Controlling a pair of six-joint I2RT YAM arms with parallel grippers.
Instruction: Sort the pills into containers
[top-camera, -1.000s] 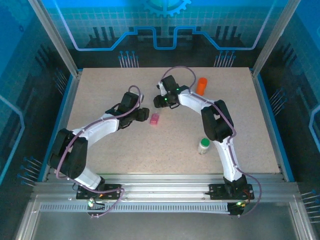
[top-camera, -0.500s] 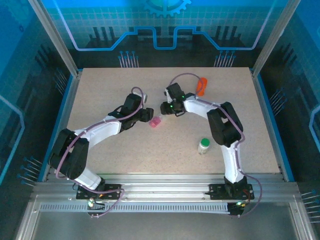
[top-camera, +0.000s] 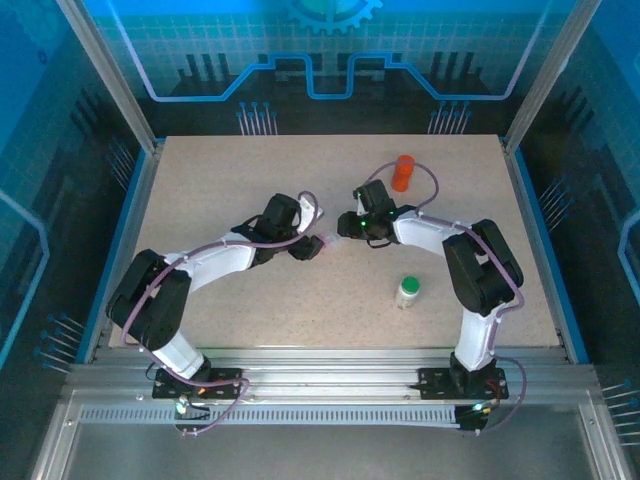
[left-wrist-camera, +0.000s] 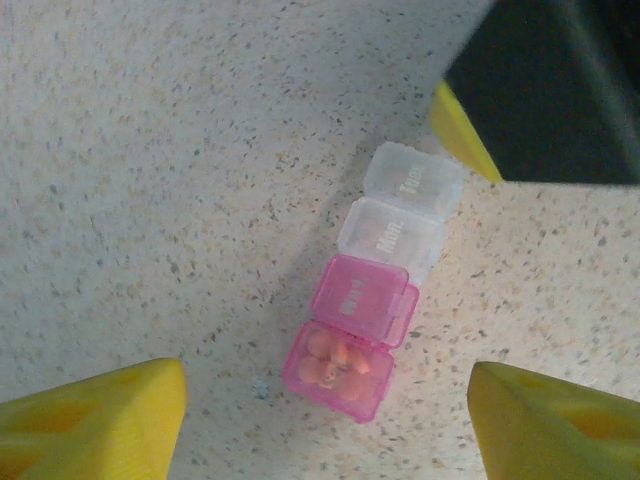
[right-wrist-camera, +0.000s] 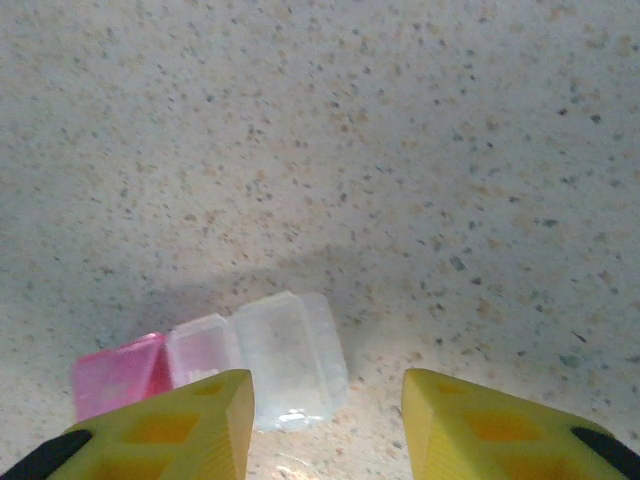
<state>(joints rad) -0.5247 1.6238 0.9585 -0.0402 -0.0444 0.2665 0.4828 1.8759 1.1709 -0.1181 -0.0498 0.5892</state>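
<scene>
- On the speckled desk (top-camera: 230, 180), the small clear plastic pill box (left-wrist-camera: 375, 300) lies mid-desk between the left gripper's (left-wrist-camera: 325, 392) spread yellow fingers (left-wrist-camera: 100, 420), untouched.
- One end is pink and the other colourless. The end pink compartment is open, with orange pills inside. The lid lettering is blurred.
- Just beyond, the right gripper (right-wrist-camera: 325, 395) hangs released, one finger hiding the box's edge.

We identify the left arm (top-camera: 215, 260) and right arm (top-camera: 422, 229) by white link covers and black joint housings. A mauve cable (top-camera: 519, 378) follows each (green lamps glow at the bases (top-camera: 200, 383)). The fingers (left-wrist-camera: 95, 415) are yellow.
</scene>
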